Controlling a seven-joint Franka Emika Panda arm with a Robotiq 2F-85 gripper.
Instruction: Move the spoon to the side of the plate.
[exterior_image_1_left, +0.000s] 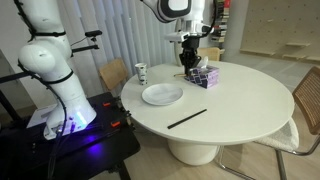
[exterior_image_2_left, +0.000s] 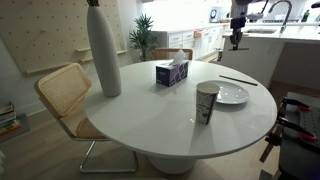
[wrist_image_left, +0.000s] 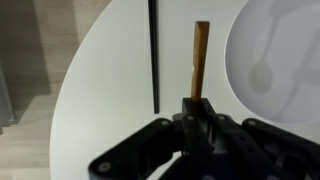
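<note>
My gripper (wrist_image_left: 200, 108) is shut on the spoon (wrist_image_left: 201, 58). Only its thin handle shows, sticking out of the jaws and looking brownish in the wrist view; its bowl is hidden behind the gripper. In both exterior views the gripper (exterior_image_1_left: 188, 58) (exterior_image_2_left: 237, 38) hangs well above the round white table. The white plate (exterior_image_1_left: 150, 97) lies on the table below and beside it. It also shows in an exterior view (exterior_image_2_left: 238, 97) and at the right edge of the wrist view (wrist_image_left: 292, 95). There it carries a faint grey spoon-like shape that looks like a shadow.
A long dark stick (exterior_image_1_left: 187, 118) (wrist_image_left: 153, 55) lies on the table beside the plate. A tissue box (exterior_image_1_left: 203, 75) (exterior_image_2_left: 172, 72), a paper cup (exterior_image_1_left: 140, 72) (exterior_image_2_left: 206, 102) and a tall grey vase (exterior_image_2_left: 103, 50) stand on the table. Wicker chairs (exterior_image_2_left: 60, 95) surround it.
</note>
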